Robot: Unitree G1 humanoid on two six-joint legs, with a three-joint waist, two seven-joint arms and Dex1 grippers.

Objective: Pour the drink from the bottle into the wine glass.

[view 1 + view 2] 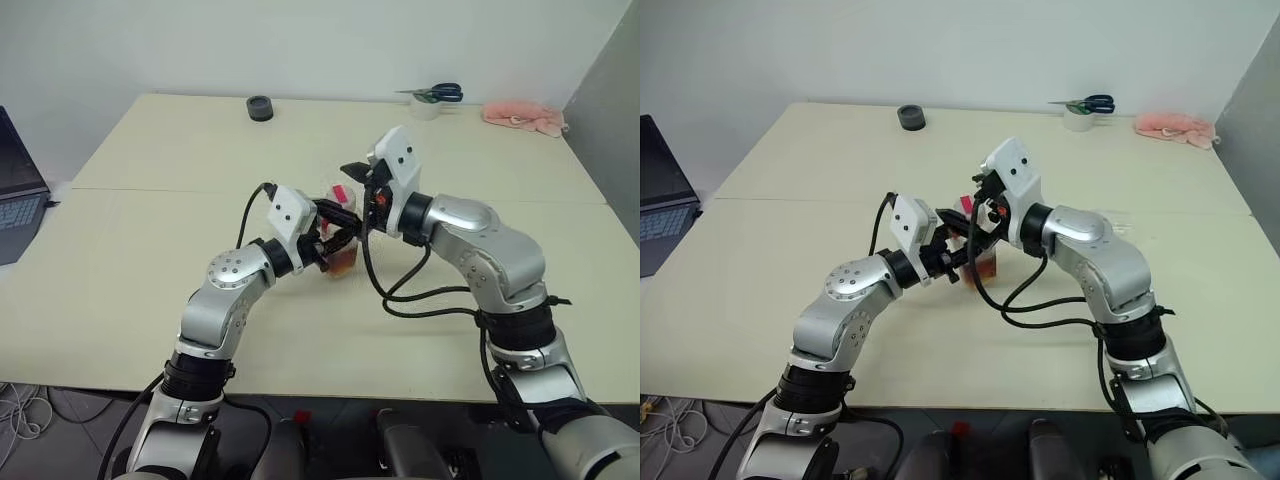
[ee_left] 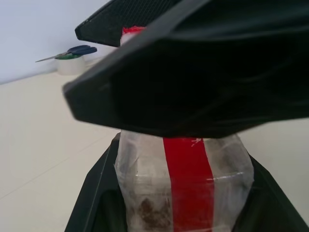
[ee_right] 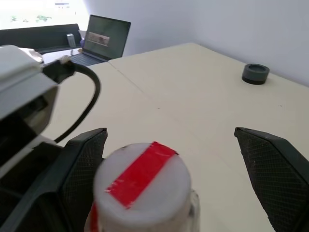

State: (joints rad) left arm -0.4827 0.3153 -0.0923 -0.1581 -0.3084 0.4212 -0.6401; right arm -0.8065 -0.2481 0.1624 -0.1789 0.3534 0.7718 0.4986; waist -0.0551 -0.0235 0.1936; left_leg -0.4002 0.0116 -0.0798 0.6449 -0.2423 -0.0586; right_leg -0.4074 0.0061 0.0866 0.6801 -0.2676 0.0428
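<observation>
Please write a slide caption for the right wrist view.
Open right gripper straddling the red-striped cap of the bottle, held by the left gripper.

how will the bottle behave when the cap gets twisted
The bottle looks like thin clear plastic, so it may flex under the left pincer. It seems only part full, so probably light. Its flat sides should resist spinning.

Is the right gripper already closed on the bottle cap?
No: in the right wrist view the right gripper has its fingers spread wide on either side of the red-and-white cap, with a clear gap only on the right side.
</observation>
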